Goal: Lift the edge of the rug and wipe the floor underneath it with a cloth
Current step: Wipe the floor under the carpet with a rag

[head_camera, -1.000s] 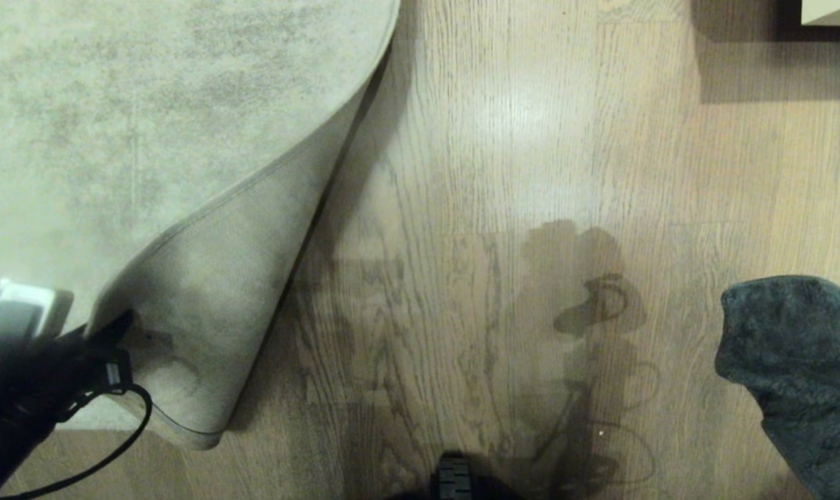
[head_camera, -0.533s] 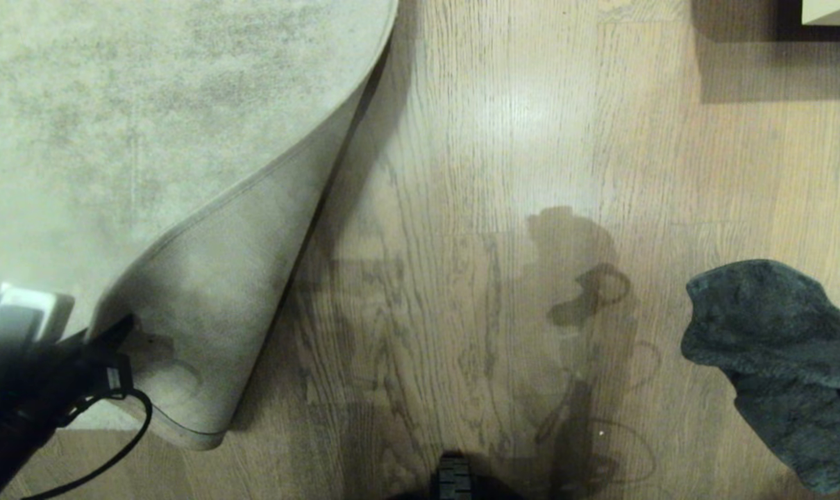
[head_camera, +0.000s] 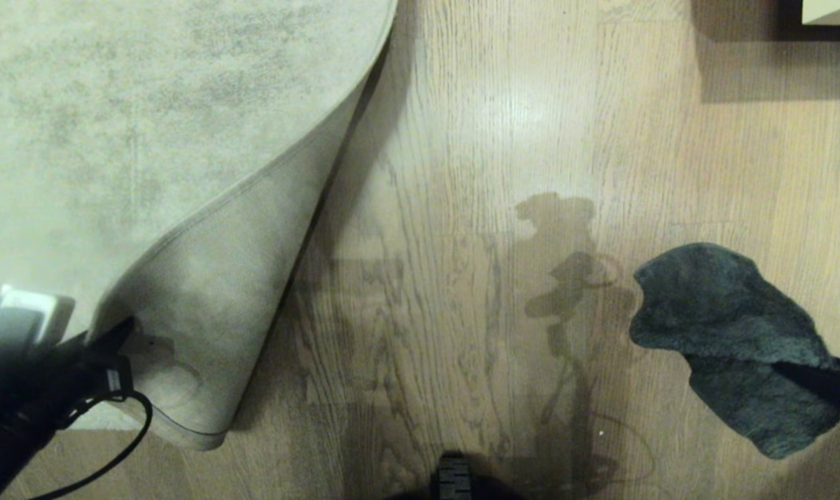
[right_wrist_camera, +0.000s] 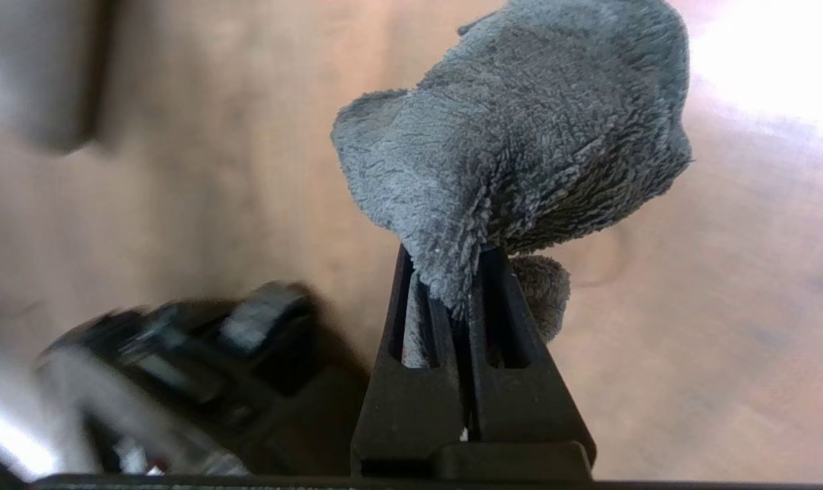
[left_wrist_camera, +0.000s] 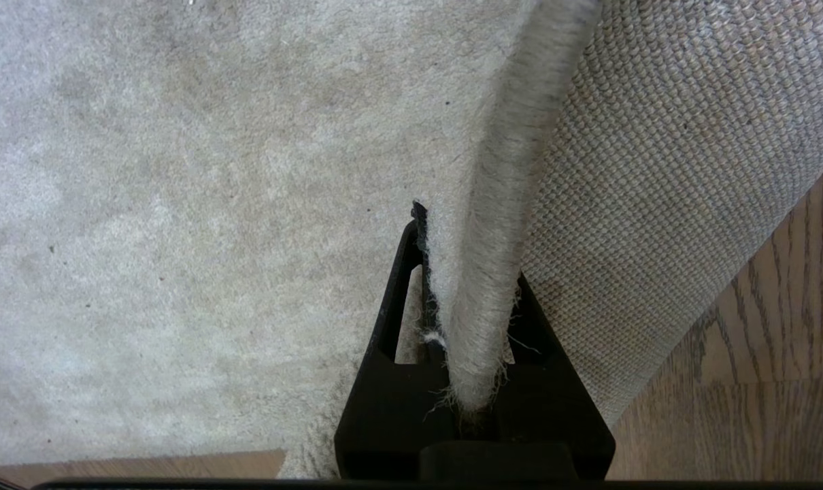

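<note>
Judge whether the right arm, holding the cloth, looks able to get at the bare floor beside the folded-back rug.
Probably yes. The left tool is shut on the rug edge, keeping it folded back, so the floor lies uncovered. Nothing stands between that patch and the cloth clamped in the right tool.

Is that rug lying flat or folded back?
Folded back: the rug's corner is turned over, backing showing, pinched in the left gripper.
</note>
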Robot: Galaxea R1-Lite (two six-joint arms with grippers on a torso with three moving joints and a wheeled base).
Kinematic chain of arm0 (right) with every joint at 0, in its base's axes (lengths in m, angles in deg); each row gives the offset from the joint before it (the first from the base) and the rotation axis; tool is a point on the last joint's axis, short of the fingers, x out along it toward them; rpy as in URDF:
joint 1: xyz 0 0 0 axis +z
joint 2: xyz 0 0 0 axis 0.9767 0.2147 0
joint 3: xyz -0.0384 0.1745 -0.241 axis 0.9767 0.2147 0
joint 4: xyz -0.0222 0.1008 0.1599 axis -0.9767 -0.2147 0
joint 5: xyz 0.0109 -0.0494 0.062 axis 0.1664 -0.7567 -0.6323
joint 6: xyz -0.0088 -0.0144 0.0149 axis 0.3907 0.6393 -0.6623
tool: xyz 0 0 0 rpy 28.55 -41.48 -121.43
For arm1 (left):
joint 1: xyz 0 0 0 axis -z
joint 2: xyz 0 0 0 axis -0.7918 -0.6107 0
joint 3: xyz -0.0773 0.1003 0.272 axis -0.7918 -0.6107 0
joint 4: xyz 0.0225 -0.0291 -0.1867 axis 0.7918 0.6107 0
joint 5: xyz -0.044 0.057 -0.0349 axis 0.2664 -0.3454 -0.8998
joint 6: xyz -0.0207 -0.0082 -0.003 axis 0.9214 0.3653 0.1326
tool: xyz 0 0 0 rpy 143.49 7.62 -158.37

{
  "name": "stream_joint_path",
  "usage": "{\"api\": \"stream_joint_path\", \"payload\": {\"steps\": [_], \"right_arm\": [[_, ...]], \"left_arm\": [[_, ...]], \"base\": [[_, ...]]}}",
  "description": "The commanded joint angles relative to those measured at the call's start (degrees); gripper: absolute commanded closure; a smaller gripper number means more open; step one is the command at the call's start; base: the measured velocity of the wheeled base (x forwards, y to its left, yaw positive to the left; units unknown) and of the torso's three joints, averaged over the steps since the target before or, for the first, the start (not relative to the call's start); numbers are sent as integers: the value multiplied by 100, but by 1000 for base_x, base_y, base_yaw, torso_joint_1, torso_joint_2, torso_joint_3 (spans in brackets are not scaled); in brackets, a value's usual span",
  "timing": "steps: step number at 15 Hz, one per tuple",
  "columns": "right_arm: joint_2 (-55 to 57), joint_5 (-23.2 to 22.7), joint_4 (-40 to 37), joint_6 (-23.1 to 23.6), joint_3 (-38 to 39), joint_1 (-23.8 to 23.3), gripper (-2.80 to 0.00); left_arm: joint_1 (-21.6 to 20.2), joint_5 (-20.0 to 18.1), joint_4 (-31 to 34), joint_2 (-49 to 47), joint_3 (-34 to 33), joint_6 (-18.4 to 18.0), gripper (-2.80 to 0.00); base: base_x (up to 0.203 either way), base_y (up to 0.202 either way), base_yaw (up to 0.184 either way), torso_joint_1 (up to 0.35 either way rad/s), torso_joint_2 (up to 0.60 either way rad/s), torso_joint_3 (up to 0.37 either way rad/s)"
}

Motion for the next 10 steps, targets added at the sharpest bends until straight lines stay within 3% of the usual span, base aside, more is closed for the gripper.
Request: {"api": "stream_joint_path", "payload": {"steps": [1,5,10], "right_arm": [[575,-6,14,12,-174,662,0],[1447,111,155,28,-404,1836,0],[2970,798,1243,22,-737,3167,0]], "left_arm": [[-3,0,-272,-33,-3,-7,0],[-3,-8,-272,-68,5,-7,0],[-3,-9,-272,-68,5,-7,0]], "base": [[0,0,0,0,0,0],[0,0,0,0,0,0],[0,0,0,0,0,0]]}}
